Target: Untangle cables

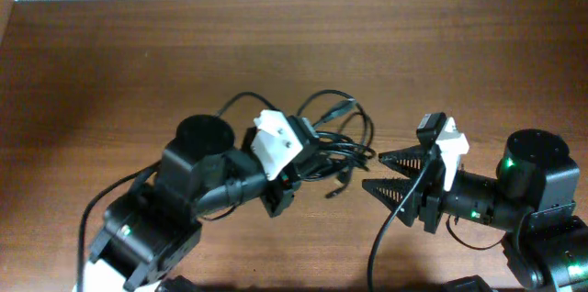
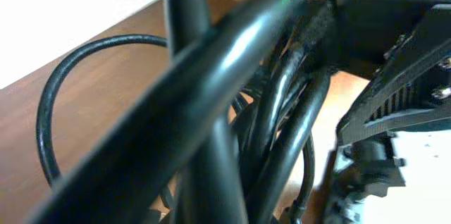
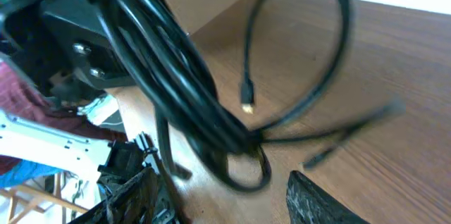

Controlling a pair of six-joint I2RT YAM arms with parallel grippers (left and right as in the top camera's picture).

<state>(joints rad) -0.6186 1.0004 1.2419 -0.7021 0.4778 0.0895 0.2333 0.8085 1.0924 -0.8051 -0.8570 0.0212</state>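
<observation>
Brown wood tabletop fills the overhead view. The cables lie as one loose black tangle just right of centre. A metallic plug end sits at the tangle's 12 o'clock and a second plug end at its 6 o'clock. The left fingers sit at the tangle's 9 o'clock, closed together on the cables and mostly hidden under a white wrist mount. The right fingers stand apart at the tangle's 4 o'clock, near it, gripping nothing.

From the left wrist, blurred black cables crowd the frame, and one loop arcs over the tabletop at 9 o'clock.

From the right wrist, the cables run as a bundle from 10 o'clock down towards 6 o'clock, ahead of the spread right fingers. A gold-tipped plug hangs near centre.
</observation>
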